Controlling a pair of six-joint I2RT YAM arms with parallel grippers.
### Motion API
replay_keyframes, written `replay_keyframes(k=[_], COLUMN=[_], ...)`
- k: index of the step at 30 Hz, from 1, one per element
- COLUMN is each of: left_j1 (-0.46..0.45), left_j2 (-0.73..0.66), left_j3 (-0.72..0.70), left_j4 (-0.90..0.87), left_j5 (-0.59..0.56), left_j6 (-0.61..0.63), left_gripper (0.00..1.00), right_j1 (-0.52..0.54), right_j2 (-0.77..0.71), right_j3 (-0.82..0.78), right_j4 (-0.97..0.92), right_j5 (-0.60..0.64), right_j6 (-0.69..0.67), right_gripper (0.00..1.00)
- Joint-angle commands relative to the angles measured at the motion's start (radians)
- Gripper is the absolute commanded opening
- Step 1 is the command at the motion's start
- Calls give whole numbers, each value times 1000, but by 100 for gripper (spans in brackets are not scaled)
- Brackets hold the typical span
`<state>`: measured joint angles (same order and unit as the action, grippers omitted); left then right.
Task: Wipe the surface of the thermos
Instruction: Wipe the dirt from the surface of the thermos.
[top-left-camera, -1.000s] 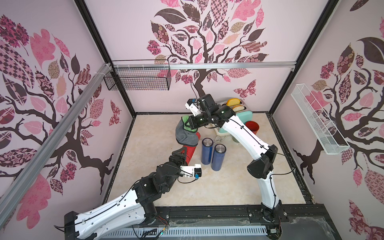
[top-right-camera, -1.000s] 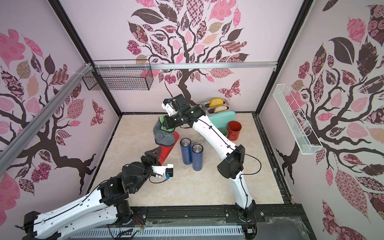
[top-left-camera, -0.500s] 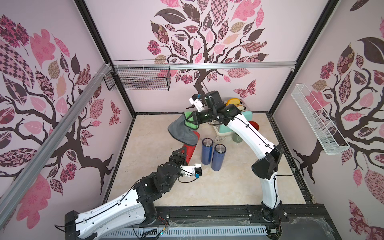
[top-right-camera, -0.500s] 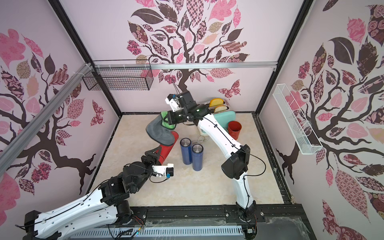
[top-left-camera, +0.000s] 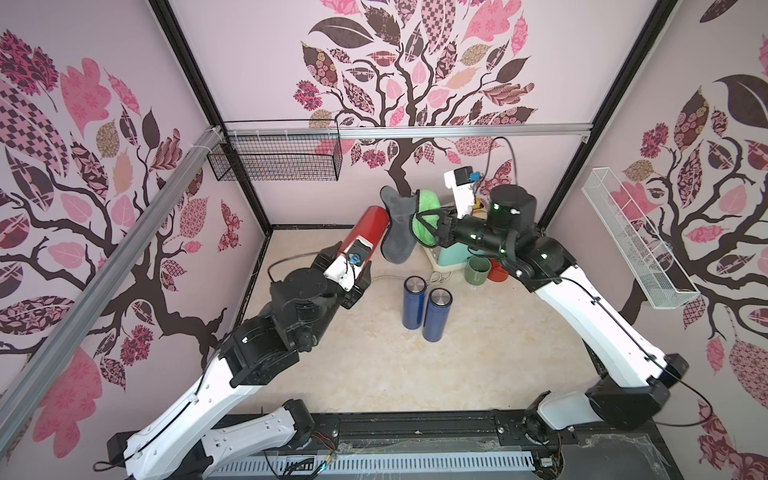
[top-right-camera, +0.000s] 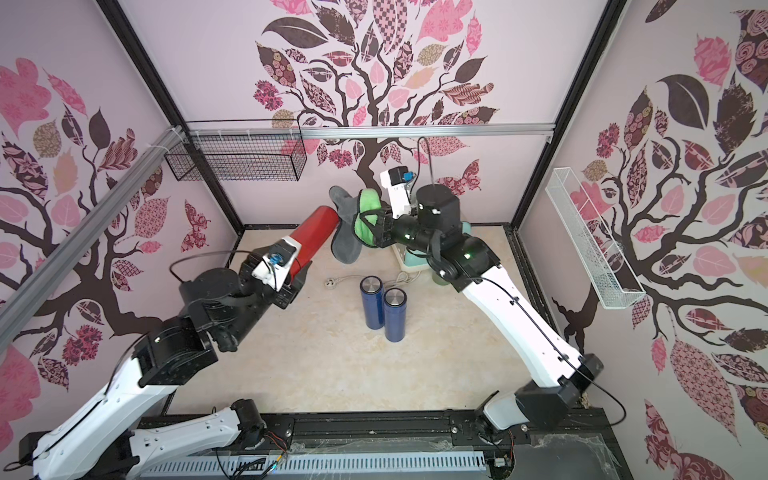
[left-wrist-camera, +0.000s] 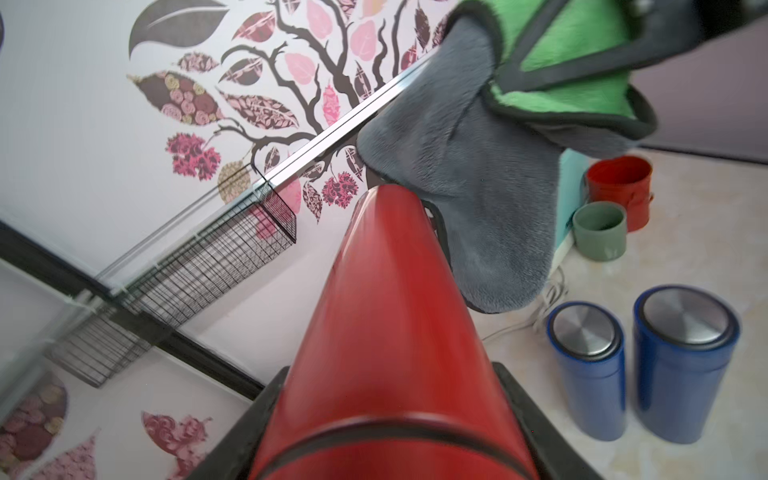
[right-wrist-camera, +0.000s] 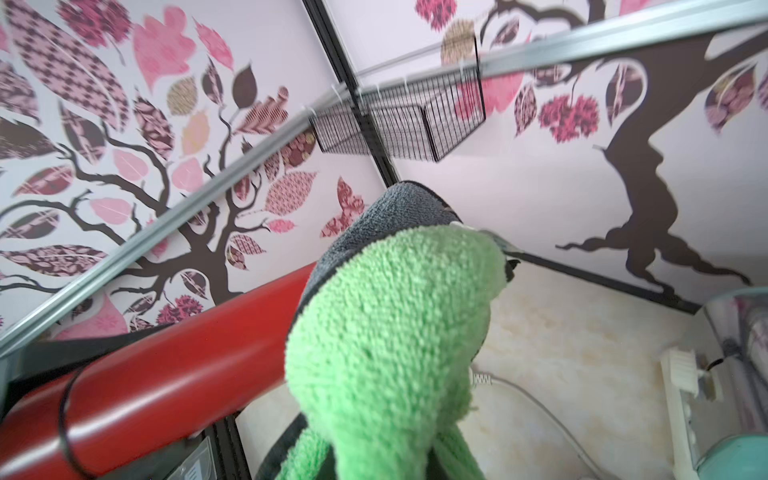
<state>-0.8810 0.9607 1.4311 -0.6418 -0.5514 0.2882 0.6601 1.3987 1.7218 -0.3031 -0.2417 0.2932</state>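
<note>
Left gripper (top-left-camera: 356, 258) clamps red thermos (top-left-camera: 369, 226); right gripper (top-left-camera: 432, 222) pinches cloth (top-left-camera: 398, 232), seemingly touching it; blue thermoses (top-left-camera: 413, 305) capped.

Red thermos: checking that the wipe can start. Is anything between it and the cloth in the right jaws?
Nothing visible. The cloth hangs right beside the red thermos at its raised end; the blue thermoses stand below, out of the way.
</note>
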Motion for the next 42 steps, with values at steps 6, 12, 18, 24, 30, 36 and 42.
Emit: replay_keyframes(k=[6, 12, 18, 24, 30, 36, 42], left_j1=[214, 467, 724, 737, 738, 739, 739], left_j2=[135, 162, 87, 32, -1, -35, -56], left_j3=[371, 371, -107, -244, -185, -180, -190], left_j4=[-274, -186, 608, 794, 853, 871, 867], left_j5=[516, 949, 1358, 1331, 1353, 1348, 1336], left_j6=[-640, -1006, -1777, -1953, -2005, -2029, -2017], left_gripper=[0, 0, 0, 0, 0, 0, 0], right_j1=[187, 344, 504, 513, 431, 329, 331], right_j2=[-105, -138, -101, -24, -33, -150, -174], right_j3=[-224, -262, -256, -186, -185, -200, -171], right_j4=[247, 289, 298, 268, 236, 220, 193], right_j5=[182, 280, 363, 357, 578, 703, 569], right_j6=[-194, -331, -445, -427, -444, -399, -323], right_gripper=[0, 0, 0, 0, 0, 0, 0])
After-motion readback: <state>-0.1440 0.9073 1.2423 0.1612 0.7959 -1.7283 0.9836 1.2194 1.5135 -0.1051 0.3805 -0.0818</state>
